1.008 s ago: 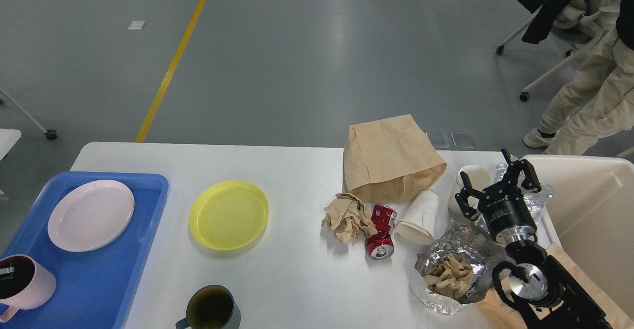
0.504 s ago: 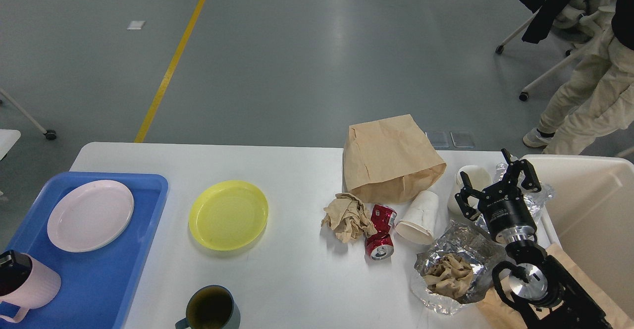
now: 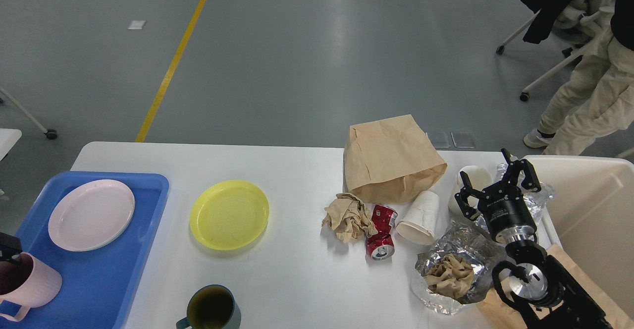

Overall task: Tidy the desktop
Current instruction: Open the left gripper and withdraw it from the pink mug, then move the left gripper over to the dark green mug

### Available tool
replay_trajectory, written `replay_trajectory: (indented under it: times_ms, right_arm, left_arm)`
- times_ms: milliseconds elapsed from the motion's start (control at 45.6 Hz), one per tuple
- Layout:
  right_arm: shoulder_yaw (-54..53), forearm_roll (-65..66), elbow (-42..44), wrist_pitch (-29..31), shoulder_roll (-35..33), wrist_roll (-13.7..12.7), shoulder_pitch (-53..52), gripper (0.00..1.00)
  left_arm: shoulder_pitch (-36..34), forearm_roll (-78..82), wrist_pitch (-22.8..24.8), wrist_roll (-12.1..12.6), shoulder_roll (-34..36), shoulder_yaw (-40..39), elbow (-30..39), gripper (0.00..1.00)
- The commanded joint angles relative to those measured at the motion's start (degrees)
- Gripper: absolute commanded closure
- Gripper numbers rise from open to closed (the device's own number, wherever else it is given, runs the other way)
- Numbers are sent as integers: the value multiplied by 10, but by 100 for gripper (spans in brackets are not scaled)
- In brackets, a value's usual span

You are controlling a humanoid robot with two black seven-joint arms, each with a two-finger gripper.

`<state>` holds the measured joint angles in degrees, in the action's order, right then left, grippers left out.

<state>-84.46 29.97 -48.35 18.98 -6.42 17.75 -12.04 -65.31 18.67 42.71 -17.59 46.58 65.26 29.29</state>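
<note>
The white desktop carries dishes on the left and litter on the right. A pink mug stands on the blue tray at the left edge. Only a small black piece of my left gripper shows at the mug's rim, and its fingers cannot be told apart. My right gripper stands open at the right, over a white cup and a crumpled clear bottle, holding nothing.
A pink plate lies on the tray, beside a yellow plate and a dark mug. Litter: brown paper bag, crumpled paper, crushed red can, tipped paper cup, foil wrapper. Cream bin at far right.
The black part of my left gripper has moved from inside the pink mug up and left toward the frame edge. The mug has shifted slightly. My right arm has stayed still.
</note>
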Motion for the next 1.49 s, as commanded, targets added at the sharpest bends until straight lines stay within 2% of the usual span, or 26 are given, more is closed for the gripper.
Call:
replay_trajectory:
  times_ms: [0,110,197,307,416,636,767,943,1074,1359,1469]
  right_arm:
    - [0,0,0,0,0,0,0,0]
    - [0,0,0,0,0,0,0,0]
    - [0,0,0,0,0,0,0,0]
    - [0,0,0,0,0,0,0,0]
    - [0,0,0,0,0,0,0,0]
    - [0,0,1,0,0,0,0,0]
    - [0,0,1,0,0,0,0,0]
    - [0,0,1,0,0,0,0,0]
    - [0,0,1,0,0,0,0,0]
    - [0,0,1,0,0,0,0,0]
    - [0,0,1,0,0,0,0,0]
  left_arm:
    - [-138,-2,8,0,6,95,116,4]
    - [-280,-10,7,1,-4,201,233,4]
    - [-370,-43,7,3,-31,255,306,4]
    - [-450,-81,13,25,-90,297,376,4]
    - [-524,-112,28,37,-182,323,445,4]
    - [-684,-211,42,37,-348,348,586,4]
    - [-786,-284,45,38,-443,335,654,4]
    - [-859,-302,46,40,-461,282,693,4]
    - [-894,-311,47,55,-452,261,706,4]
    - [-896,-355,48,95,-405,219,706,4]
    - [-896,-355,59,96,-392,214,702,4]
